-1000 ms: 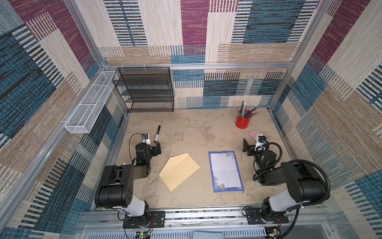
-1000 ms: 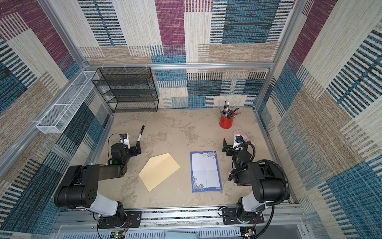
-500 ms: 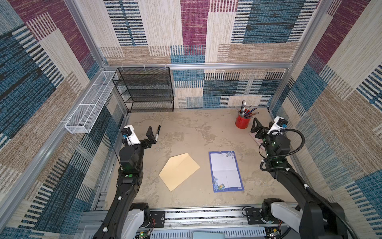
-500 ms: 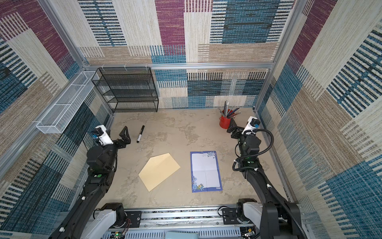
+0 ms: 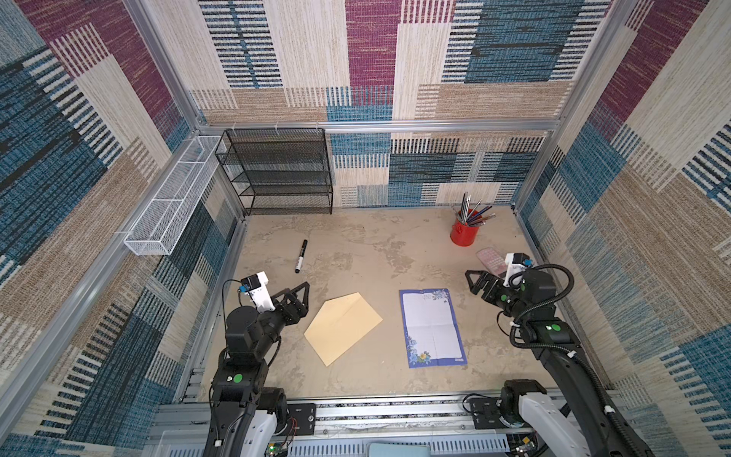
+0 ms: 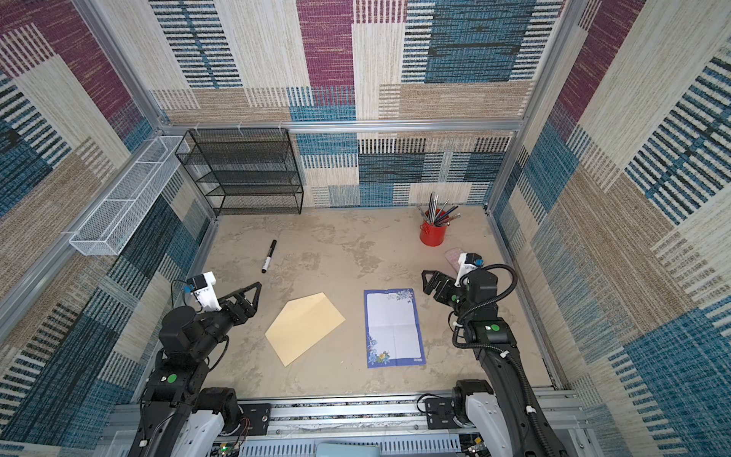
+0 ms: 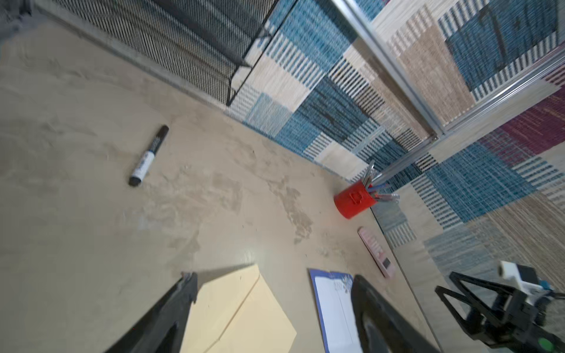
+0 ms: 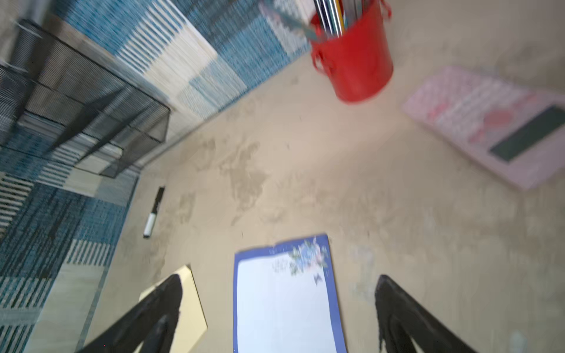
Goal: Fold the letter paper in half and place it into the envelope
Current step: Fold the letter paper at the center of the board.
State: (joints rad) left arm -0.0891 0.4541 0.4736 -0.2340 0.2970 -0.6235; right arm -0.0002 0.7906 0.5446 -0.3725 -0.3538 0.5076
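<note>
The letter paper [image 5: 432, 328] [image 6: 393, 328] lies flat and face up on the table, blue border and flower corners showing, right of centre. Left of it the tan envelope [image 5: 343, 328] [image 6: 304, 328] lies slanted, its flap unfolded. My left gripper [image 5: 302, 298] [image 6: 256, 296] hovers open just left of the envelope, holding nothing. The left wrist view shows the gripper [image 7: 273, 276] with jaws wide over the envelope [image 7: 241, 314]. My right gripper [image 5: 472, 281] [image 6: 426, 281] hovers open beside the paper's far right corner. In its wrist view the gripper [image 8: 279, 276] frames the paper [image 8: 284, 305].
A black marker [image 5: 300, 256] lies at the left rear. A red cup of pens [image 5: 463, 233] stands at the right rear, with a pink calculator [image 5: 490, 259] just in front of it. A black mesh shelf [image 5: 277, 174] and a white wire basket [image 5: 174, 198] line the back left.
Both arms unfolded from their low rest pose and rose. Since then both grippers have come down and forward toward the sheets. Paper and envelope have not moved.
</note>
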